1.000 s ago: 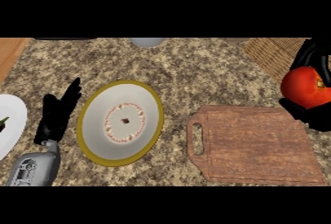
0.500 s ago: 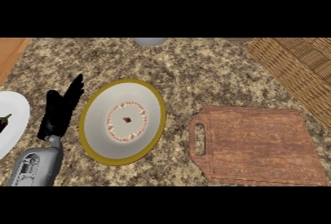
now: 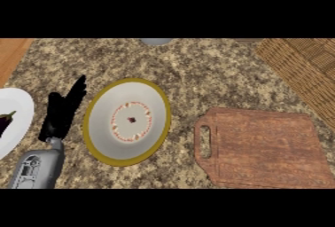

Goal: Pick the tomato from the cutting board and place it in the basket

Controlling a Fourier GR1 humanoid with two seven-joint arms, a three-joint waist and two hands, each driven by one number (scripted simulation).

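Tomato is nowhere in my view at this moment, so I cannot tell where it is; my right hand does not show either.

At the far left edge a white plate [image 3: 14,116] lies on the desk [image 3: 196,66], cut off by the view's edge, with a dark purple eggplant [image 3: 5,122] on it, only partly showing. Above it, in the upper left corner, a strip of plain wood [image 3: 12,53] borders the speckled stone top.

Just right of the white plate my left hand [image 3: 62,113] stands with its fingers straight and together, pointing away from me, holding nothing. My grey forearm [image 3: 36,168] comes up from the lower edge beneath it. The hand is just beside the next plate, and I cannot tell whether it touches the rim.

That yellow-rimmed plate [image 3: 98,111] has a pale middle with a ring of small reddish marks and a dark dot at the centre. Beyond it, at the desk's far edge, a sliver of some grey round thing [image 3: 156,41] shows.

Right of the plate lies the board [image 3: 268,150], brown wood with a slot handle on its left side, its top bare.

At the upper right the woven basket [image 3: 307,66] sits near the board's far corner, running out of view at the right edge.
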